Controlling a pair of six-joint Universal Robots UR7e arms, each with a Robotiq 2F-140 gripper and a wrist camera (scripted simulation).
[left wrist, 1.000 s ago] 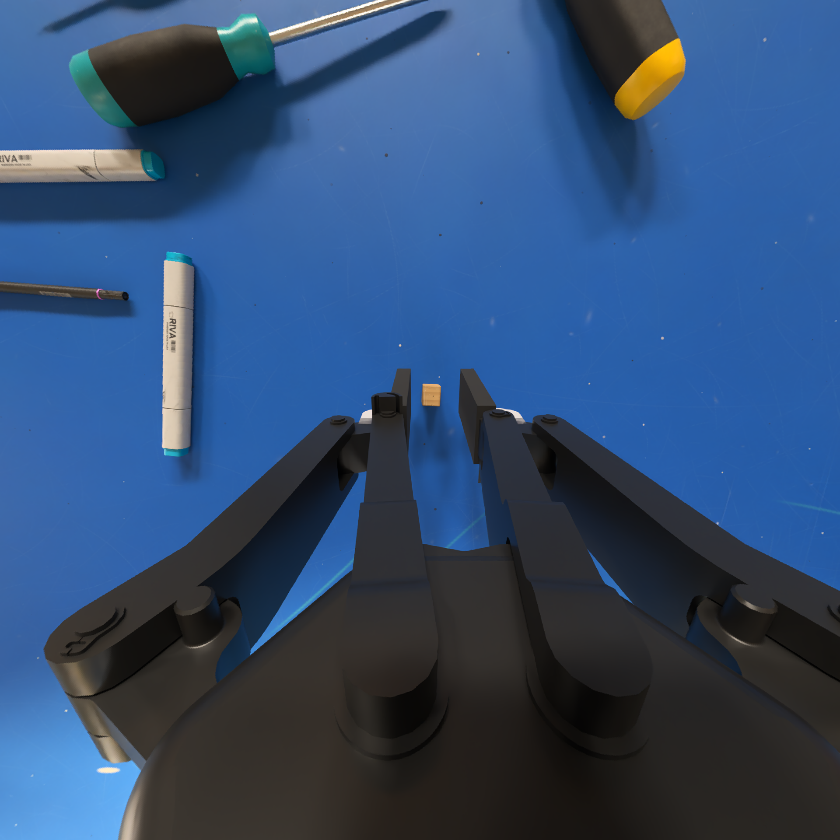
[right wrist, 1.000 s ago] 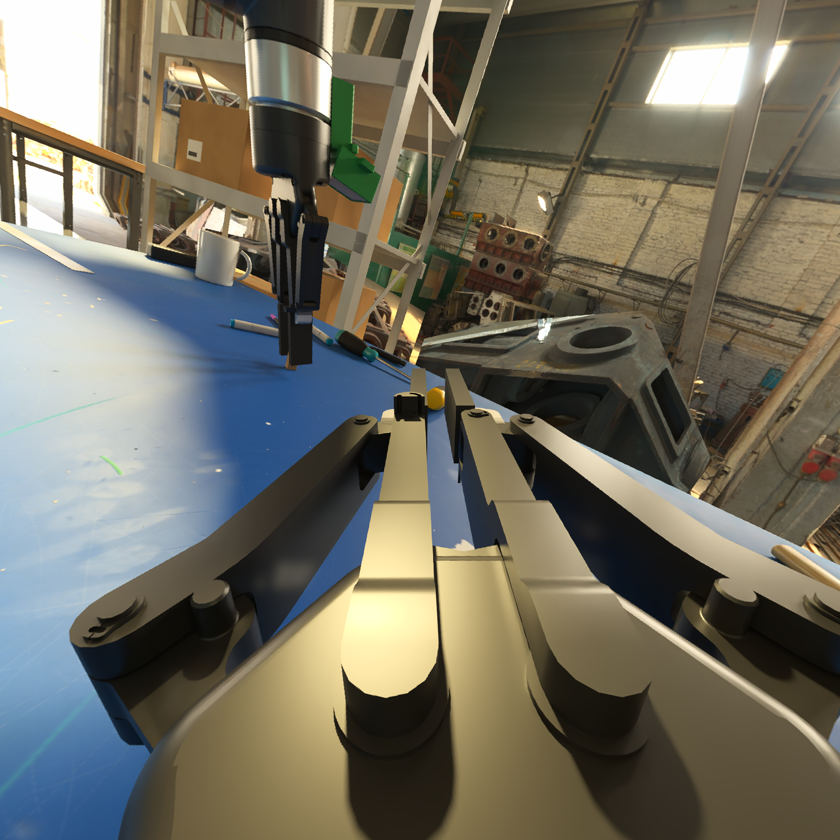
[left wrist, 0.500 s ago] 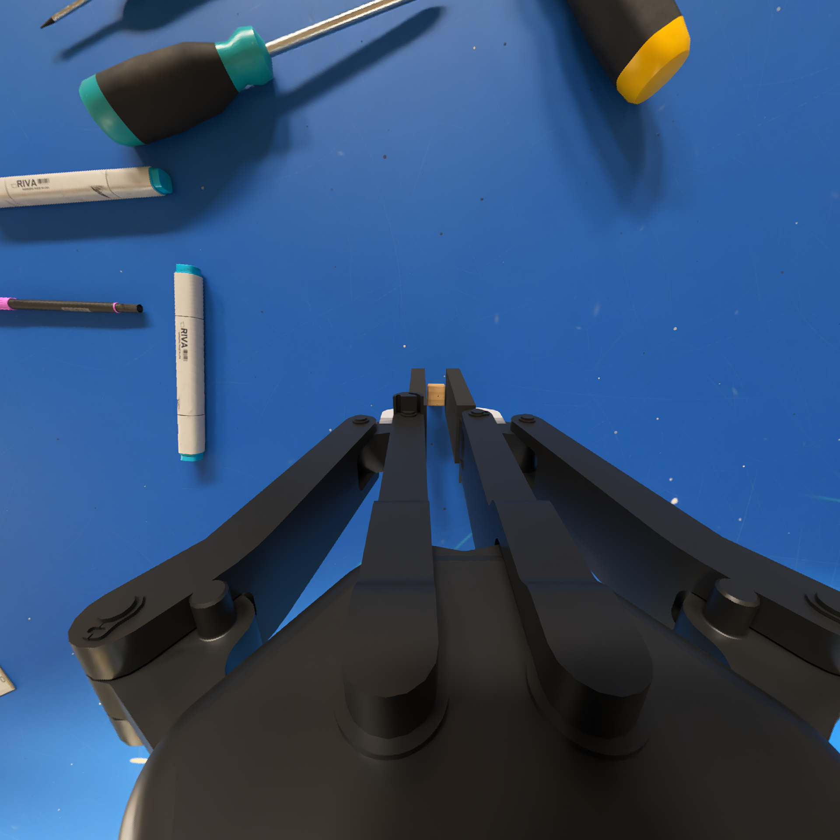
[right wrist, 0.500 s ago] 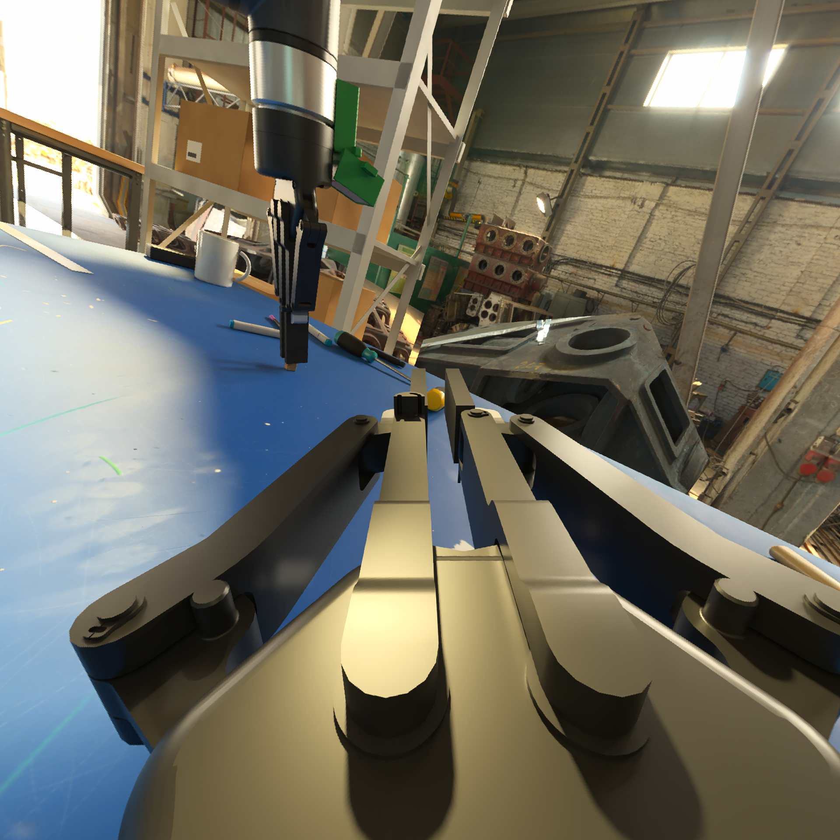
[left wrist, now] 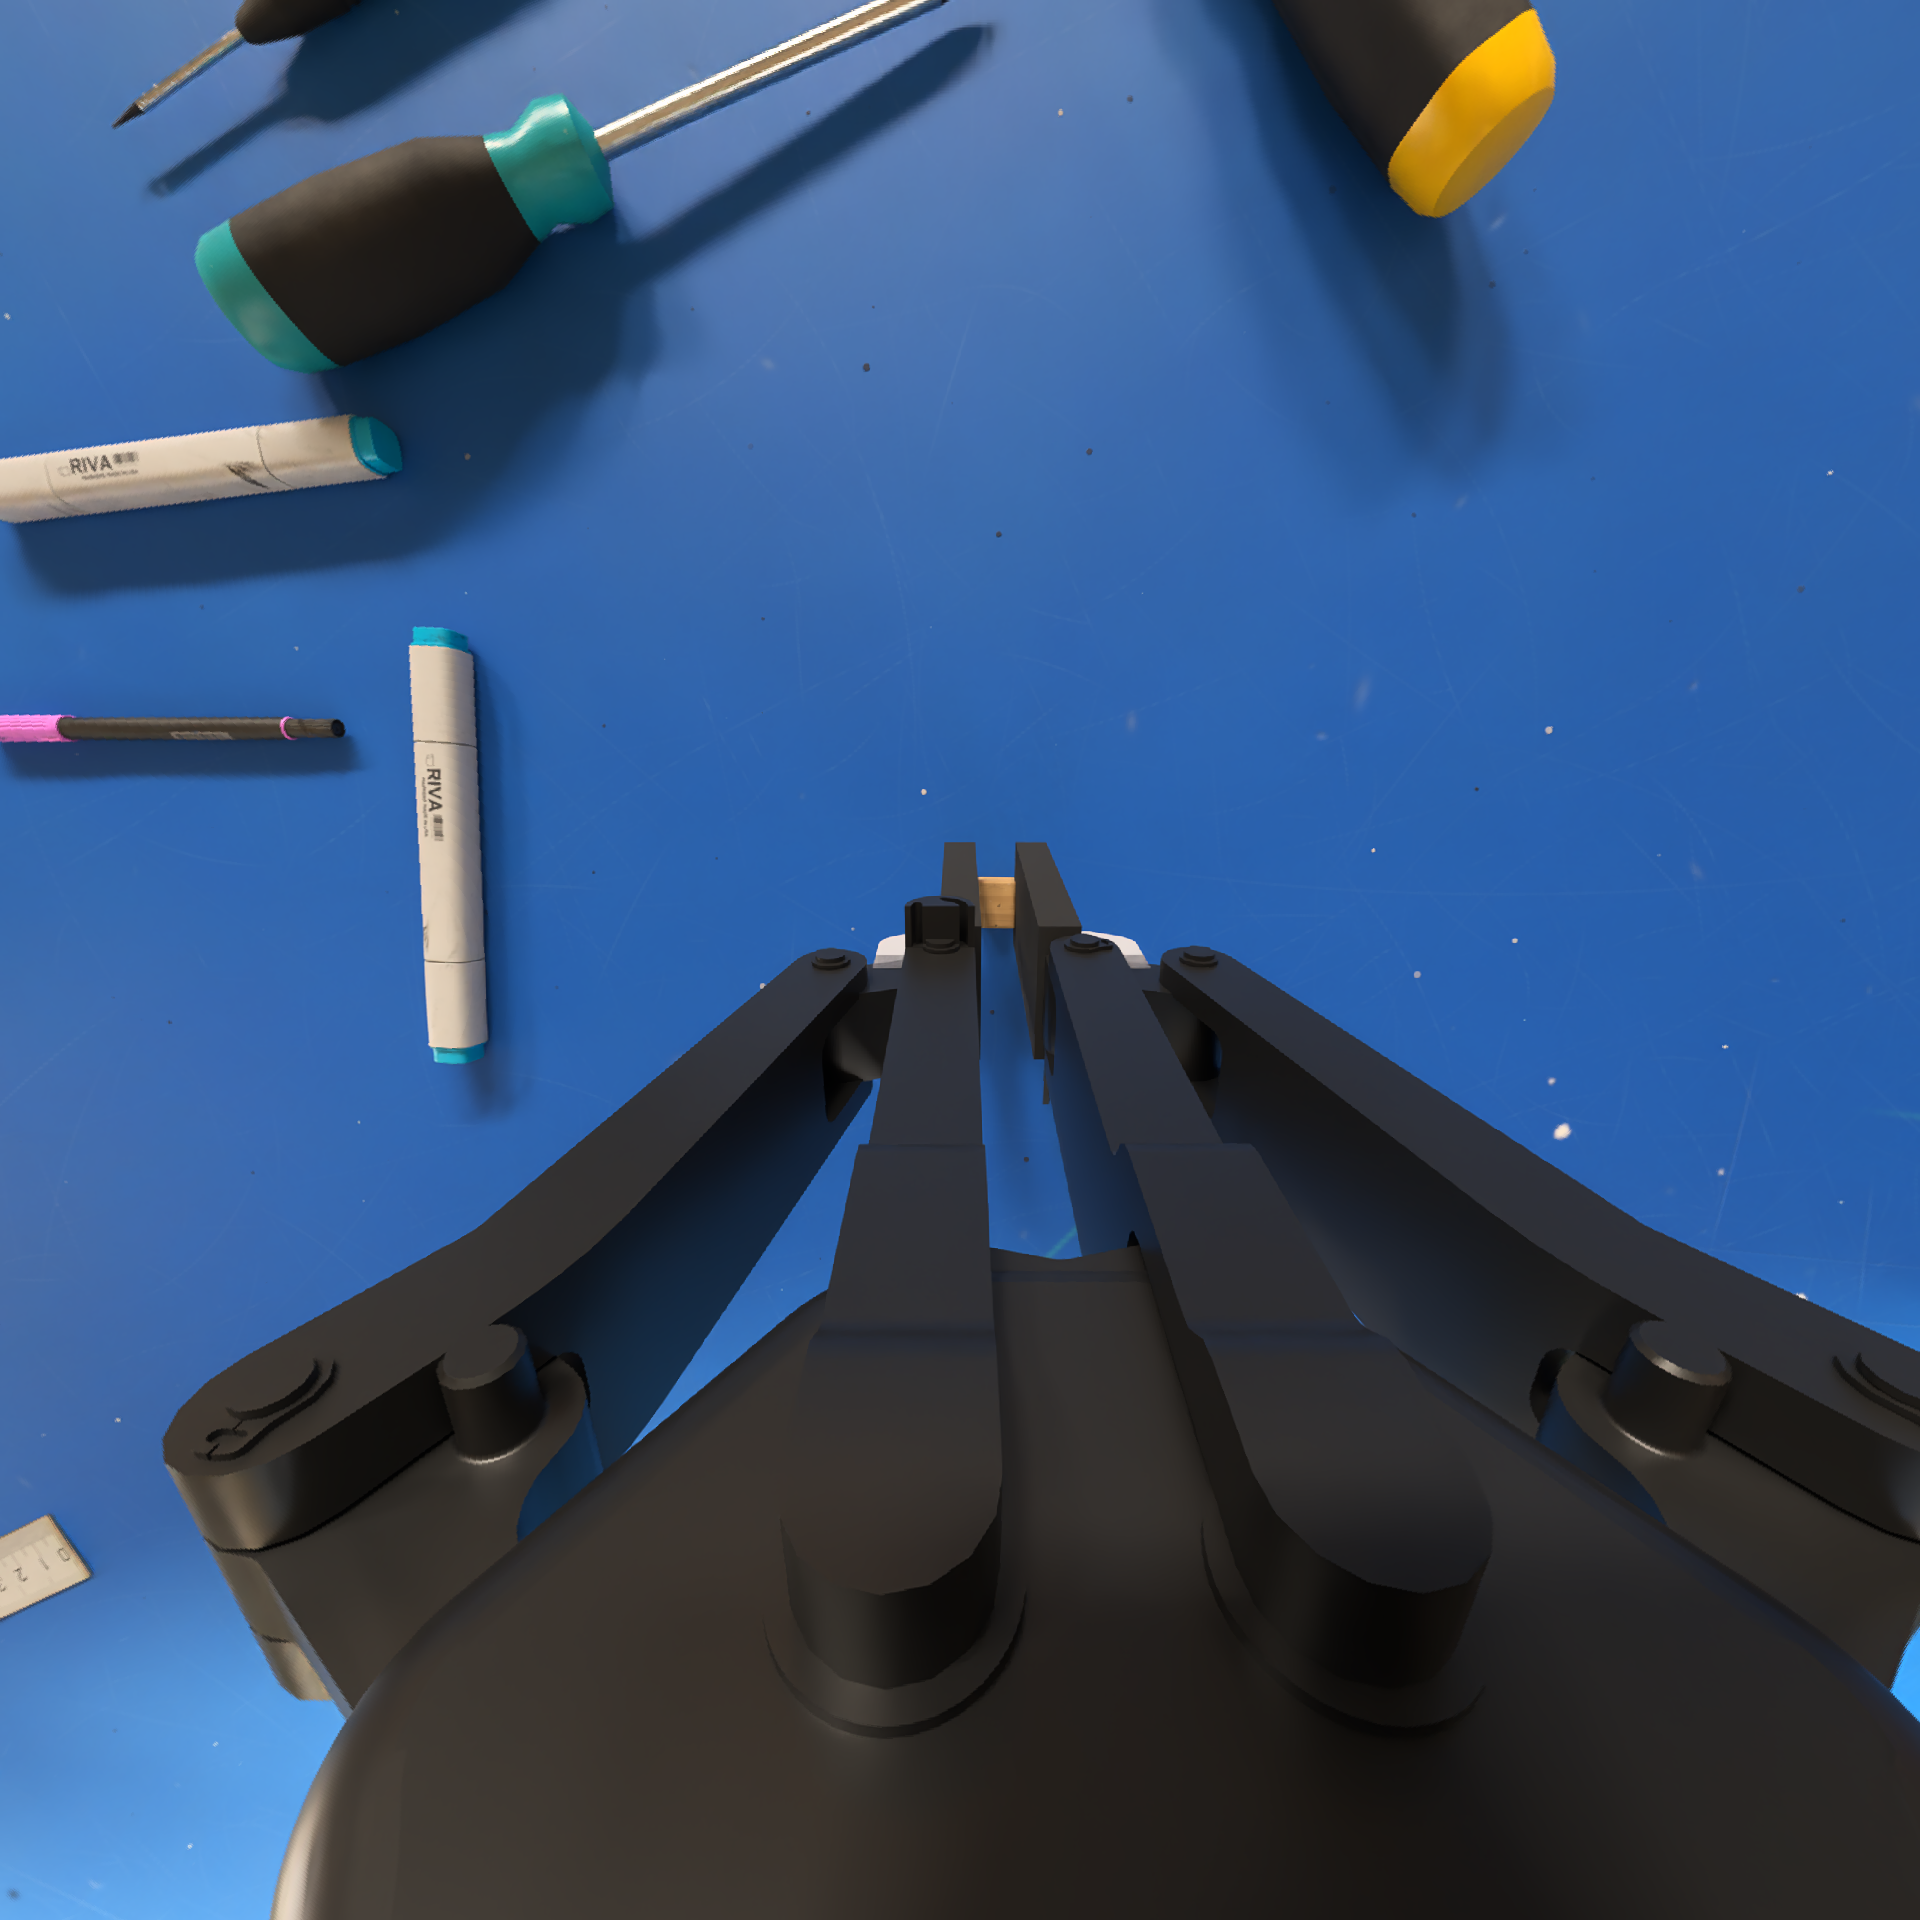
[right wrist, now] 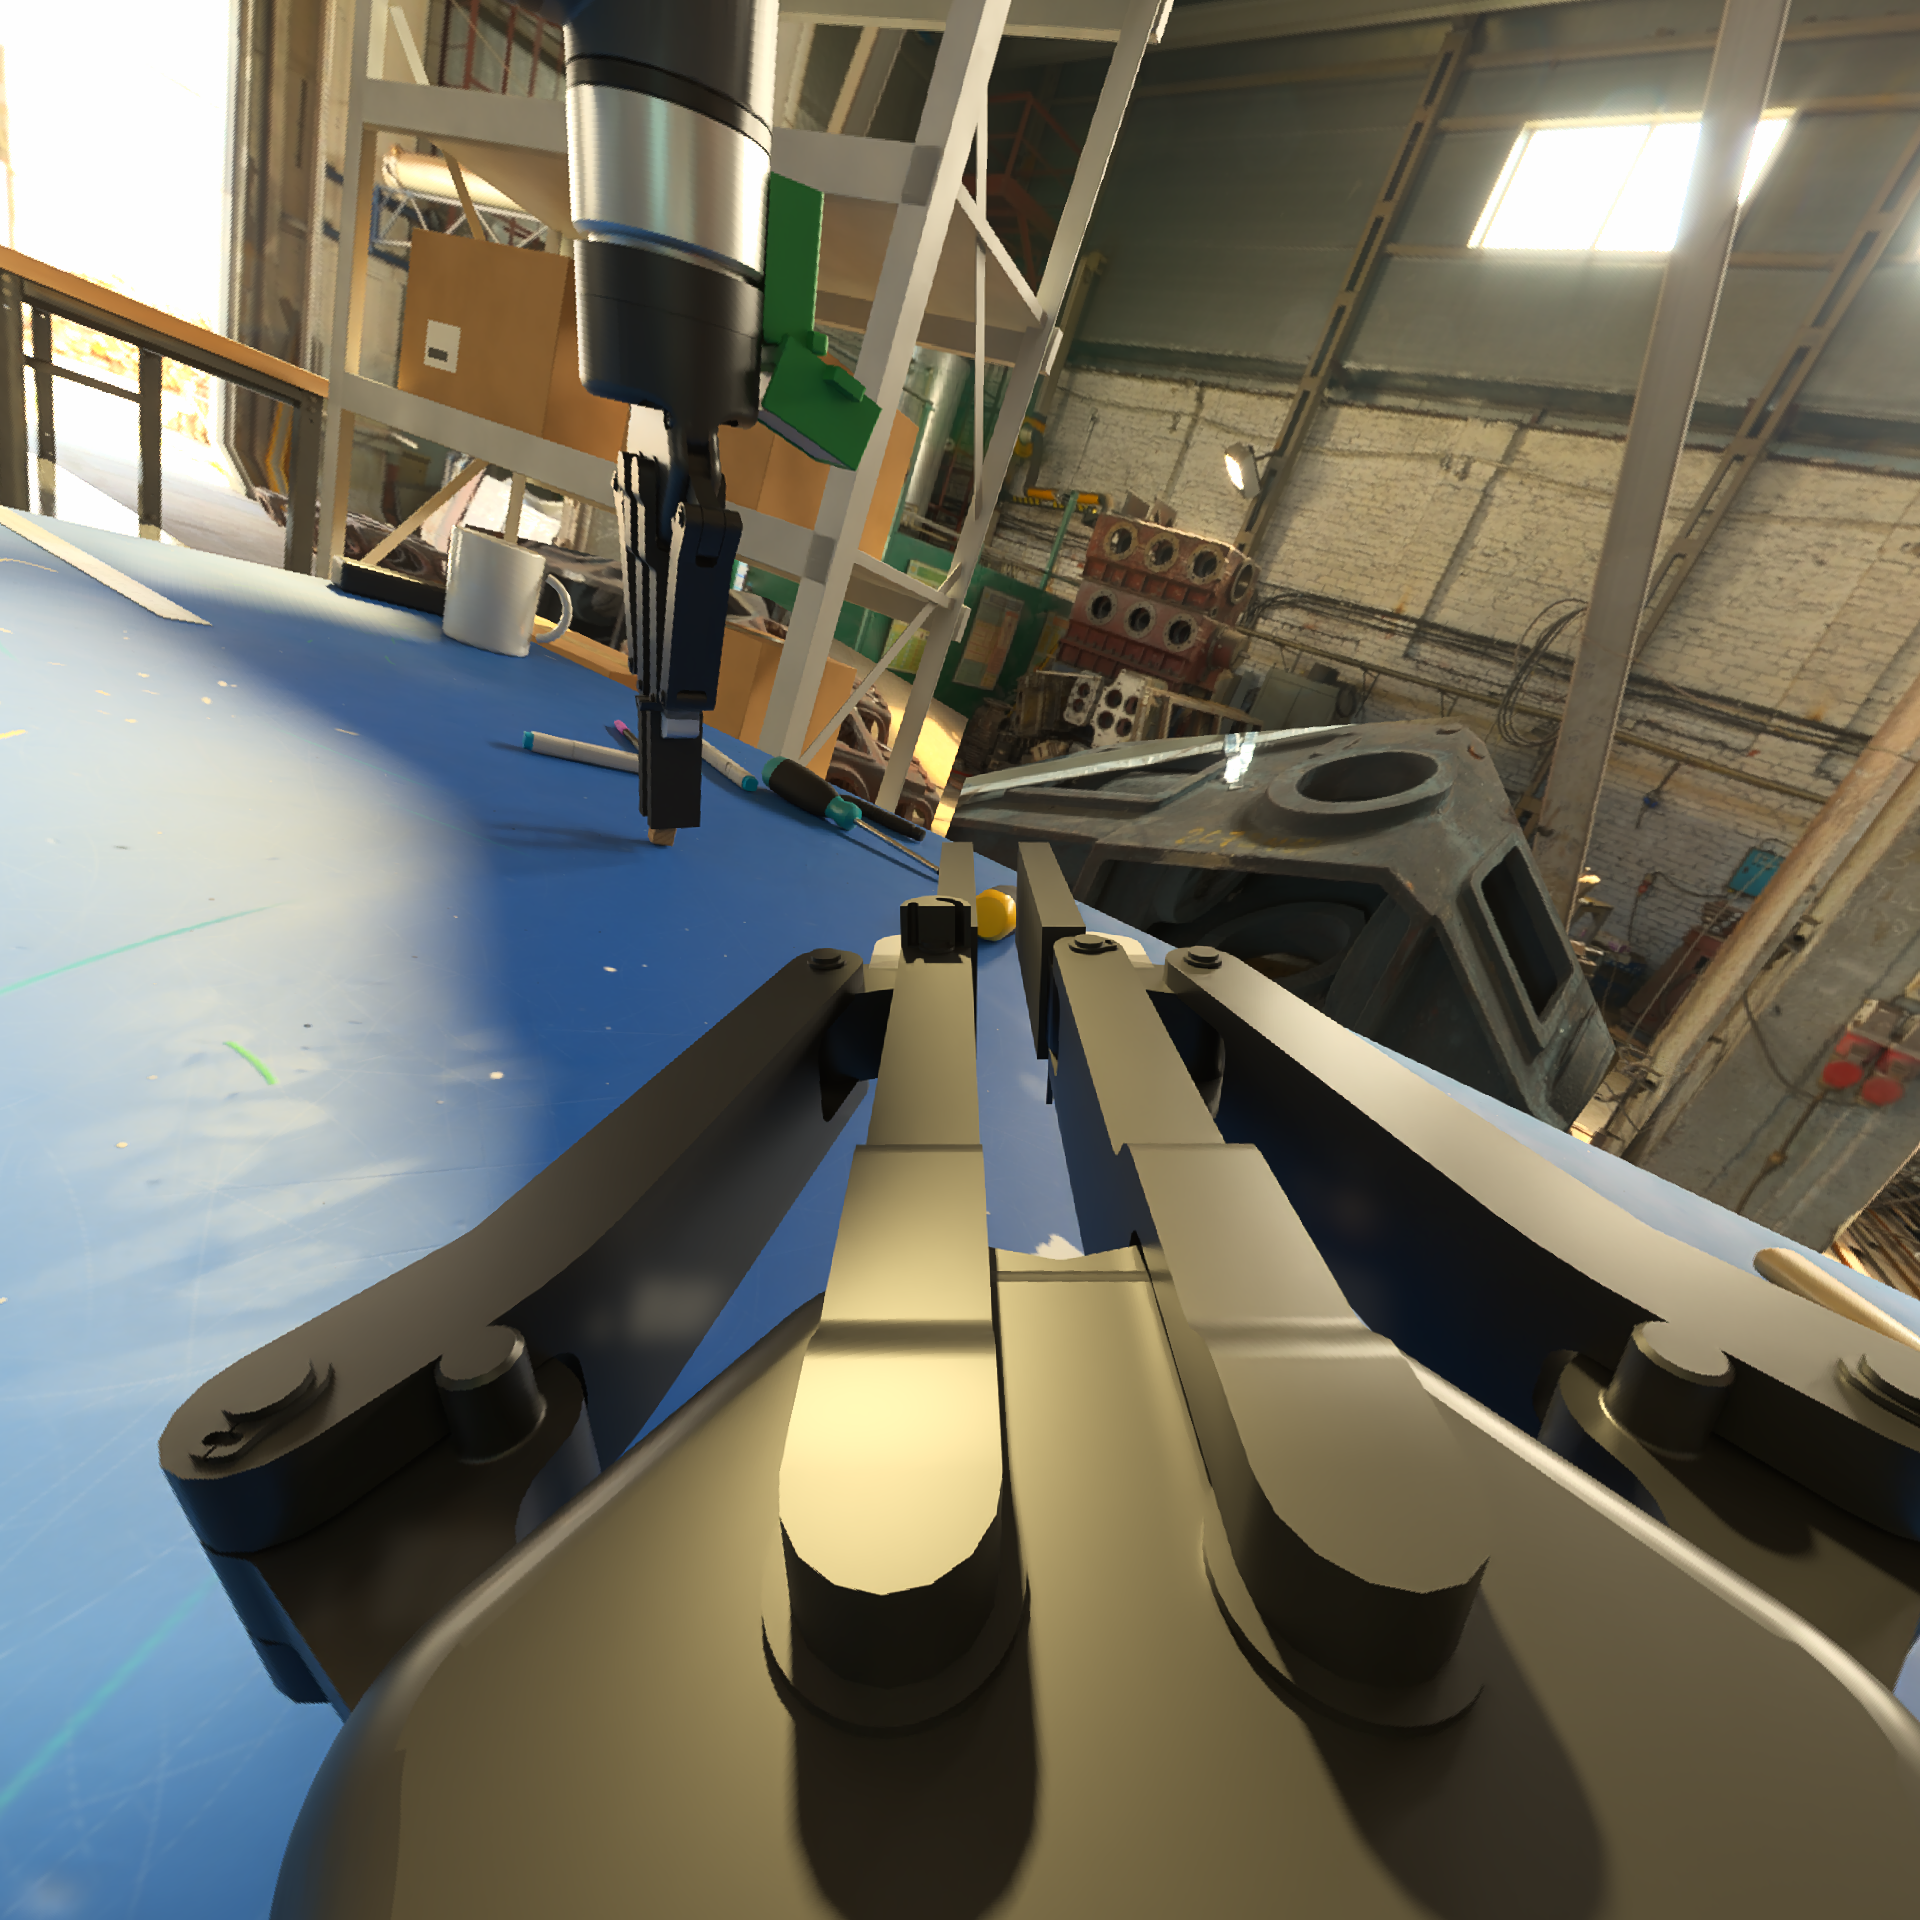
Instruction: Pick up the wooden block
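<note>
A white mug (right wrist: pixel 497 601) stands near the far edge of the blue bench (right wrist: pixel 260 935); its inside cannot be seen from here.

The left hand (left wrist: pixel 995 883) points straight down at the bench, its two fingers drawn in on the wooden block (left wrist: pixel 995 900), which sits pinched between the fingertips (left wrist: pixel 1039 883). From the right wrist view, the left hand (right wrist: pixel 665 810) hangs upright from its arm, and the block (right wrist: pixel 661 834) shows just under the fingertips, lifted slightly off the bench over its shadow.

The right hand (right wrist: pixel 995 883) lies low and nearly level above the bench, well apart from the left one. Its fingers are close together with a narrow gap between them and nothing held.

On the bench beyond the left hand lie a teal-and-black screwdriver (left wrist: pixel 416 229), two white markers (left wrist: pixel 449 842) (left wrist: pixel 197 468), a thin black pen with a pink end (left wrist: pixel 177 727) and a tool with a black handle and yellow end (left wrist: pixel 1455 104). A ruler corner (left wrist: pixel 36 1564) shows at the left edge.
</note>
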